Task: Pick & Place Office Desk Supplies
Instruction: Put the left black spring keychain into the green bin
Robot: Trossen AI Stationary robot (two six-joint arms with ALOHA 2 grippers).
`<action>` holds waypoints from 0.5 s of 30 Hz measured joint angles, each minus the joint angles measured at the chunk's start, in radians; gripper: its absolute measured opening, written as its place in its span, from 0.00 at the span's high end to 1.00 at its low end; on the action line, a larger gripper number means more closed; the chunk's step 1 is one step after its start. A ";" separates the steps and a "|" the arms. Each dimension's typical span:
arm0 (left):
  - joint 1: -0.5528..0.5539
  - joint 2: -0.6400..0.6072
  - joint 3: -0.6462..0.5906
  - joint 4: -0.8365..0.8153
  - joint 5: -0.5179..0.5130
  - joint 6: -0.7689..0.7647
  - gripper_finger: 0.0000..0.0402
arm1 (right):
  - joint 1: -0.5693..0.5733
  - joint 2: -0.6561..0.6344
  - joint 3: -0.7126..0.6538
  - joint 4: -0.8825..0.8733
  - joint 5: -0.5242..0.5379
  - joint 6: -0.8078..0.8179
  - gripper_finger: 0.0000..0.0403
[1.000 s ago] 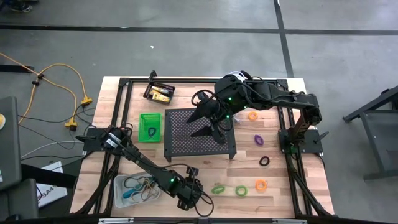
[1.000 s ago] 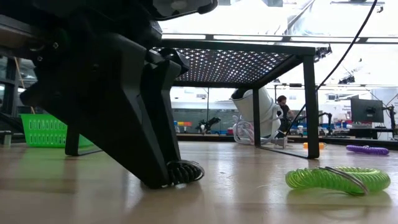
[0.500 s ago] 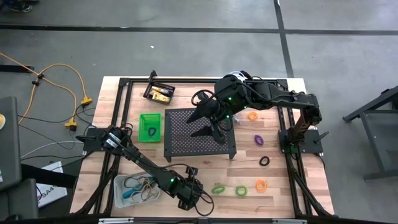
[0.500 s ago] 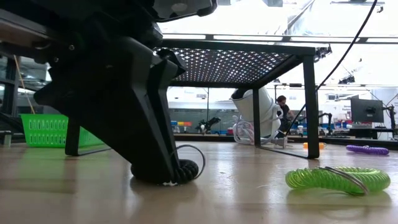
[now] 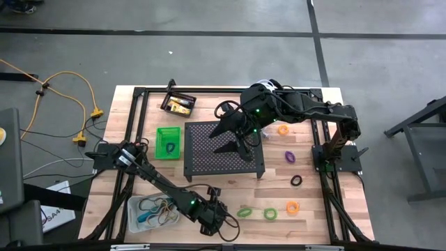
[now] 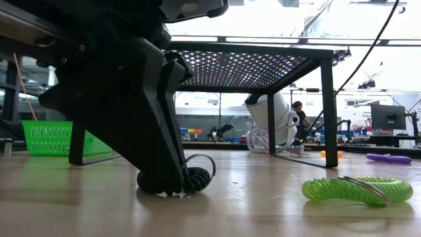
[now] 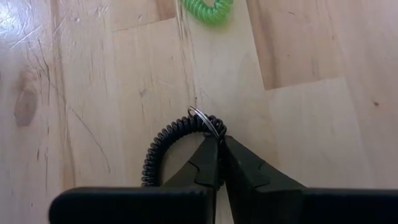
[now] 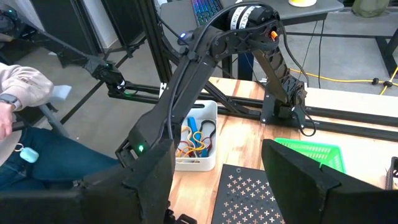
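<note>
My left gripper (image 7: 219,142) stands near the table's front edge (image 5: 223,223), shut on a black coiled loop (image 7: 160,155) that carries a metal ring (image 7: 204,118). In the low view the loop (image 6: 196,179) lies on the wood under the fingers. Two green coiled loops (image 5: 244,211) (image 5: 270,213) lie just to its right; the nearer one also shows in the low view (image 6: 358,189). My right gripper (image 8: 217,180) hangs open above the black perforated stand (image 5: 223,150), touching nothing. My left gripper pinches the black loop's coil right beside the metal ring (image 7: 213,129) between its two fingertips. The fingers slant down from above. The loop rests on the table, and its ring (image 6: 200,161) stands up beside the fingers.
The clear bin (image 5: 150,213) with bands sits left of my left gripper; the green bin (image 5: 168,141) and black bin (image 5: 179,104) stand farther back. Orange (image 5: 293,207), black (image 5: 296,180), purple (image 5: 289,155) and orange (image 5: 283,129) loops lie at the right. A person sits beyond the table (image 8: 25,118).
My left gripper has shut on the black coiled loop without shifting over the table. The loop has been squeezed together between the fingers, and its metal ring has tipped upright.
</note>
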 joint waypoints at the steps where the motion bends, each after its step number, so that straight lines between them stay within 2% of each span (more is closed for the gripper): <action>1: -0.001 0.000 0.000 -0.001 0.000 -0.003 0.98 | 0.000 0.000 0.000 0.000 0.000 0.000 0.43; 15: -0.005 -0.002 0.000 -0.012 0.028 -0.041 0.98 | 0.000 0.000 0.000 0.000 0.000 0.000 0.43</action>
